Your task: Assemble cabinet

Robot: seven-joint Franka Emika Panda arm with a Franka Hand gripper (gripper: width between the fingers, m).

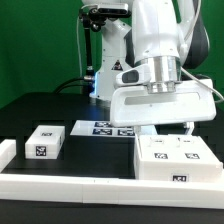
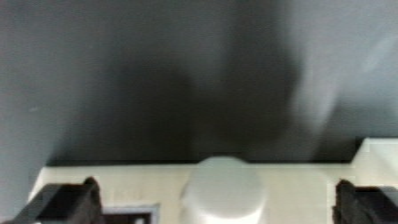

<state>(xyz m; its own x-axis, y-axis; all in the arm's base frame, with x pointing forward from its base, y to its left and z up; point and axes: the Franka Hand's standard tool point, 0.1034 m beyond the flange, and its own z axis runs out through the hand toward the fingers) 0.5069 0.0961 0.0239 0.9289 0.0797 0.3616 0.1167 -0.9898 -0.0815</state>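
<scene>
The cabinet body (image 1: 178, 160) is a large white box with black-and-white tags on top, at the front on the exterior view's right. My gripper (image 1: 165, 128) is lowered at its far edge, fingertips hidden behind the cabinet body. In the wrist view the gripper (image 2: 219, 207) is open wide, with dark fingers (image 2: 71, 205) at both sides. Between them lies a blurred white surface (image 2: 151, 180) with a rounded white part (image 2: 222, 190). Nothing is held.
A smaller white tagged block (image 1: 45, 140) stands at the exterior view's left. The marker board (image 1: 105, 128) lies flat behind the middle. A long low white rail (image 1: 90, 186) runs along the front. Another white piece (image 1: 6, 150) sits at the far left edge.
</scene>
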